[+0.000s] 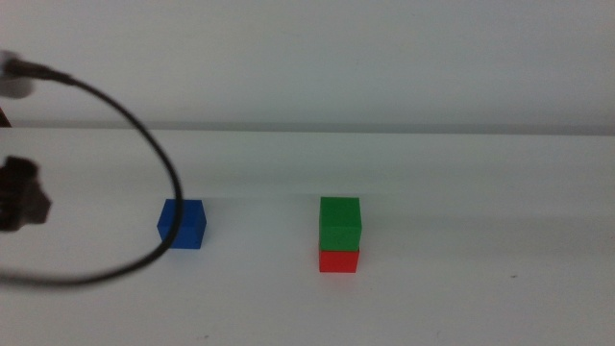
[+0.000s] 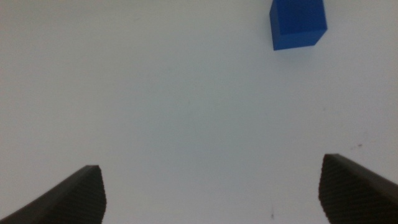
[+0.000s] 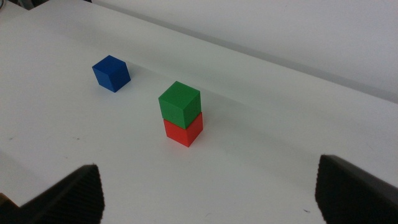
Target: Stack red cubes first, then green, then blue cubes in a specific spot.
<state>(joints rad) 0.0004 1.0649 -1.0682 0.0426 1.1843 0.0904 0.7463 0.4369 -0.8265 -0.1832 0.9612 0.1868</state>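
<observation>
We see the green cube [image 1: 340, 223] sitting squarely on top of the red cube [image 1: 338, 260] on the white table [image 1: 480, 288], the pair forming a short stack a little right of the middle in the middle view. Only the lower part of the red one shows beneath the green there; in the right wrist view both faces of the stack are plain, green cube [image 3: 180, 103] over red cube [image 3: 183, 132], edges roughly in line.

The blue cube [image 1: 182, 223] rests alone on the table to the left of the stack, well apart from it and touching nothing. In the middle view it lies at about the same depth as the stack.

We find the left claw [image 2: 211, 193] hanging over bare table, its two dark jaws spread wide with nothing between them. The blue cube [image 2: 298, 23] shows ahead of it in the left wrist view, off toward one jaw's side and clear of both. In the middle view part of the left arm [image 1: 21, 195] appears as a dark blurred shape at the left edge, with a black cable [image 1: 144, 144] looping from it across the table toward the blue cube.

The right claw [image 3: 208, 193] is likewise wide open and holds nothing. It is drawn back from the stack, and from its wrist view we look across at the stack with the blue cube [image 3: 111, 73] beyond it.
</observation>
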